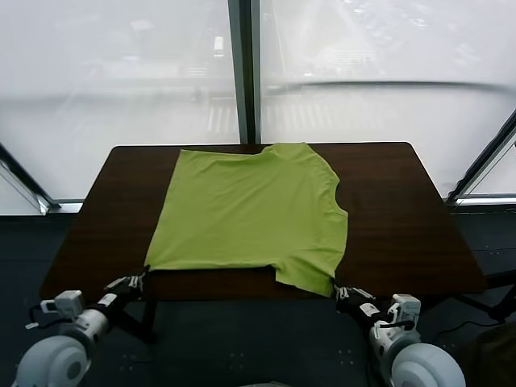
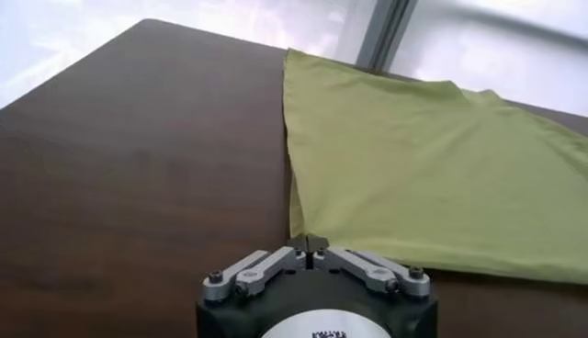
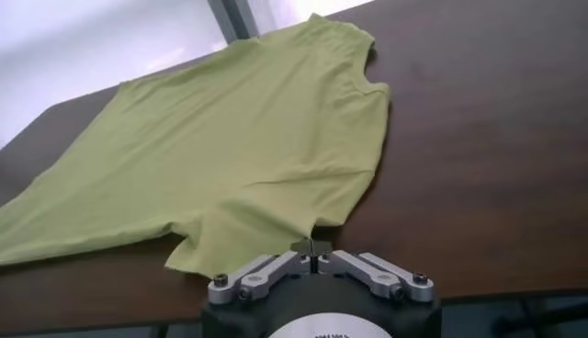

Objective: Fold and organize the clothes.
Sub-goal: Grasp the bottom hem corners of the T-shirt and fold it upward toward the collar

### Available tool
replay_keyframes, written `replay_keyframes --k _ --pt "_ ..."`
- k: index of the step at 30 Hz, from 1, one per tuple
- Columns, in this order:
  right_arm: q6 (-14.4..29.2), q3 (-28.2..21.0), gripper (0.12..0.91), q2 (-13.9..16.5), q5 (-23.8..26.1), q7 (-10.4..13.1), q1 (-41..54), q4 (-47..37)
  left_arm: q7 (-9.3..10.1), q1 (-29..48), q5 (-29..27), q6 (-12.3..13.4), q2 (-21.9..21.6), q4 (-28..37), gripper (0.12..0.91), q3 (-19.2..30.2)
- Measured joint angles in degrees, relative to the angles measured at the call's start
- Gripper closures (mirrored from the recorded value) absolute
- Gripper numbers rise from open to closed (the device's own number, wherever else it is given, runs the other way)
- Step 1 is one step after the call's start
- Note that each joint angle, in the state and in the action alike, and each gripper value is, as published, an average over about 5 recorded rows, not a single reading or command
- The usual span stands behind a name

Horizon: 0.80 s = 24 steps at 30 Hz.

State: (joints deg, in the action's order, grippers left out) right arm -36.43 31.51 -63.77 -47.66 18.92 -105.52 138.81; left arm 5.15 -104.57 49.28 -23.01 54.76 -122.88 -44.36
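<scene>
**Both near corners pinched — ready for the pull**

Step in hand, as I read it: pull the near edge of the shirt toward the near side of the table, to draw the shirt nearer and straighten it. The left end effector point(image 1: 135, 282) is clamped on the near hem corner of the thin lime-green short-sleeved T-shirt point(image 1: 250, 210). The right end effector point(image 1: 345, 293) is clamped on the tip of the near sleeve. In each wrist view the fingers meet with a pinch of green fabric between them.

To do it well:
- Pull both sides together and evenly; an uneven pull would skew the shirt.
- Keep the near edge lightly taut between the two grips so the thin cloth does not sag or bunch in the middle.
- Raise only enough to clear the dark brown wooden tabletop point(image 1: 403, 218), then travel toward the near side and lay the held edge down flat.
- The grips look shallow, right at the fabric margin; a quick pull could slip a corner free, so move slowly.

Position, relative to the tabletop: the shirt lies flat across its middle, neck opening toward the right side, hem toward the left, far edge reaching the far rim by the dark window post point(image 1: 244, 72). Its near edge sits just inside the near rim, where both end effectors hold it, the left at the hem corner, the right at the sleeve that hangs closest to the rim.
</scene>
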Motion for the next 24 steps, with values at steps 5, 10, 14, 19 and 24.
replay_keyframes --k 5,10,14,19,24 --pt "0.4 1.0 0.886 0.7 -1.2 -0.2 -1.9 1.4 -0.06 -3.9 0.2 0.6 -1.3 -1.6 0.881 -2.9" --pt "1.3 1.1 0.886 0.8 -1.7 -0.9 -0.1 1.2 0.01 -6.8 0.8 1.3 -1.5 -2.9 0.881 -5.8" --pt "1.4 0.9 0.886 1.0 -1.7 -1.2 3.2 0.0 0.21 -6.6 1.0 1.4 -0.6 -3.8 0.881 -6.3" --pt "1.3 0.2 0.886 1.3 -2.8 -1.1 8.3 -2.5 0.20 -4.0 0.1 1.2 1.3 -3.9 0.881 -5.3" --pt "1.3 -0.7 0.886 1.0 -3.3 -0.8 13.3 -5.6 0.28 0.0 -0.4 0.5 2.4 -2.8 0.881 -3.7"
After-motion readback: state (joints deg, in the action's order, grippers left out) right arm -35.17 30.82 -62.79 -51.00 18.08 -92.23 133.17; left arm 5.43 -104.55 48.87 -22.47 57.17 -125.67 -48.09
